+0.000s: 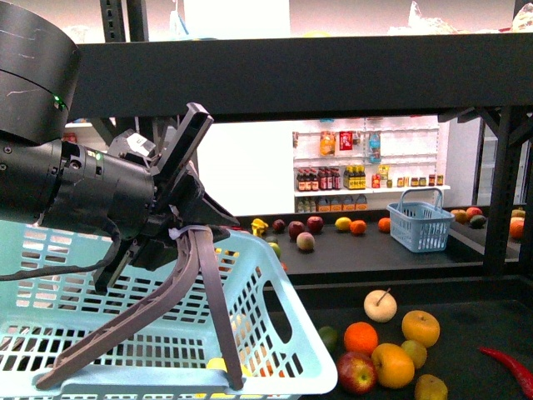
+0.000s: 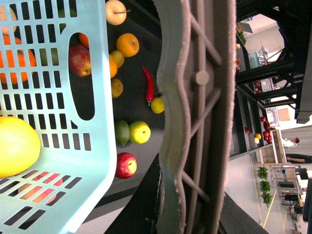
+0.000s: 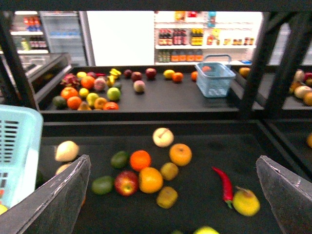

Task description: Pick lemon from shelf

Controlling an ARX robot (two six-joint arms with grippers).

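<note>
Jaws of the left gripper (image 1: 140, 383) stand spread wide with nothing between them. Its two long mauve-grey ribbed fingers (image 1: 212, 308) reach down over the pale blue slotted plastic basket (image 1: 287, 333). Both tips overlap the basket's near wall in the front view, and whether they touch it cannot be told. The left wrist view shows only one finger, which fills the middle of the picture and hides whatever is behind it.

The small bright-yellow oval lemon (image 2: 14, 146) lies inside the basket, close against its slotted wall and cut off by the picture's edge. From the front it is only a yellow patch seen through the slots.

Jaws of the right gripper (image 3: 171, 160) are likewise wide apart and empty. Only the ends of its two dark grey fingers are in view, and the front view does not show this arm at all. It hangs above a tier of the large black metal shelf (image 3: 219, 141).

Loose on that tier lie a red apple (image 3: 126, 183), several oranges, a pale round stemmed fruit (image 3: 163, 137) and a red chilli pepper (image 3: 223, 183). Just beside the chilli is a second yellow fruit (image 3: 246, 202), too blurred to tell its kind.

A farther tier carries more fruit and a small blue handled basket (image 3: 214, 80), all too small to make out
</note>
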